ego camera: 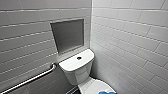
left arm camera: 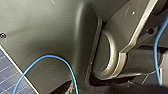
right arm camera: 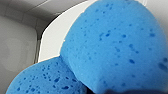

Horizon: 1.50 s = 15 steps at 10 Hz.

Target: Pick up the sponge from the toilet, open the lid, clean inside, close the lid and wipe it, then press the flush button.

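Note:
The white toilet (ego camera: 75, 65) stands in the tiled corner, with the round dark flush button (ego camera: 79, 58) in the middle of its tank top. Below the tank, the white lid (ego camera: 95, 86) lies shut over the bowl. At its near end, a bit of the bright blue sponge (ego camera: 107, 92) peeks in at the picture's lower edge. In the right wrist view the sponge (right arm camera: 117, 47) looms very close, buckled into two bulging lobes with a crease between them, as if pinched by my right gripper. The lid (right arm camera: 53, 37) shows white behind it.
A steel grab bar (ego camera: 32, 78) slants along the left wall. A recessed grey niche (ego camera: 68, 35) sits above the tank. The tiled right wall (ego camera: 135, 50) runs close beside the toilet. The left wrist view shows the robot's dark body (left arm camera: 50, 32) and a blue cable (left arm camera: 50, 57).

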Motion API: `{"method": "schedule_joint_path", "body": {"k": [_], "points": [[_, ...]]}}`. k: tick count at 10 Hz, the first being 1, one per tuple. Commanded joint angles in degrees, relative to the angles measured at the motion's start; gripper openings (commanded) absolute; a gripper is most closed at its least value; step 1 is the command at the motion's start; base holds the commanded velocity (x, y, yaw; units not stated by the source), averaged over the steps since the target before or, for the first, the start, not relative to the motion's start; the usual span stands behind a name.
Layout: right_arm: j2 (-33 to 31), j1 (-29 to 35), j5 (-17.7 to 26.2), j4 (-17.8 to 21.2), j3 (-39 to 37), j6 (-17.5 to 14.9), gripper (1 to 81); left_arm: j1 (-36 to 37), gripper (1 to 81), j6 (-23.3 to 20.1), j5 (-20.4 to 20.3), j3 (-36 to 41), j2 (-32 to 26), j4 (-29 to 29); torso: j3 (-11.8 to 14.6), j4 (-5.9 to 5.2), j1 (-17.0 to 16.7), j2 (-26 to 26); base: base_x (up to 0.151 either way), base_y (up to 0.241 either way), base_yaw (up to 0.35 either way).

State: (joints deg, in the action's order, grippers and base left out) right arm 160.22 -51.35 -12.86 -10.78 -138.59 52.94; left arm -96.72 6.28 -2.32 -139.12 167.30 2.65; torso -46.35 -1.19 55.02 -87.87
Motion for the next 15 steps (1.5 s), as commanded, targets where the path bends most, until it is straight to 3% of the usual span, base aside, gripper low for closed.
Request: {"method": "schedule_joint_path", "body": {"k": [1, 3, 7, 10, 13, 15], "points": [[-1.63, 6.65, 2.75, 0.32, -1.49, -0.30, 1.0, -1.24, 81.1, 0.14, 4.60, 0.78, 0.05, -0.71, 0.00, 0.00, 0.00, 0.00, 0.000, 0.000, 0.000], [-2.85, 6.82, 2.14, 0.58, -0.20, 0.05, 1.0, -1.15, 81.1, 0.05, 4.60, 0.78, 0.23, -0.54, 0.00, 0.00, 0.00, 0.00, 0.000, 0.000, 0.000], [-20.59, 5.69, 0.47, -0.21, 26.25, -0.30, 1.0, 1.75, 81.1, 0.05, 4.16, 2.53, -0.74, -0.45, 0.00, 0.00, 0.00, 0.00, 0.000, 0.000, 0.000], [-30.35, -1.08, -0.85, -0.21, 36.89, -0.47, 1.0, 4.12, 81.1, -0.21, 3.99, 14.28, -7.48, -0.01, -0.02, 0.00, 0.02, 0.00, 0.000, 0.000, 0.000], [-34.33, -10.65, -1.38, -1.00, 39.90, -1.70, 1.0, 8.60, 81.1, -0.04, 3.99, 26.80, -16.50, -0.10, -0.02, 0.00, 0.02, 0.00, 0.000, 0.000, 0.000], [-33.20, -19.35, -3.71, -5.89, 35.65, -2.59, 1.0, 11.94, 81.1, -0.04, 4.43, 34.39, -21.63, -0.18, -0.02, 0.00, 0.02, 0.00, 0.000, 0.000, 0.000]]}}
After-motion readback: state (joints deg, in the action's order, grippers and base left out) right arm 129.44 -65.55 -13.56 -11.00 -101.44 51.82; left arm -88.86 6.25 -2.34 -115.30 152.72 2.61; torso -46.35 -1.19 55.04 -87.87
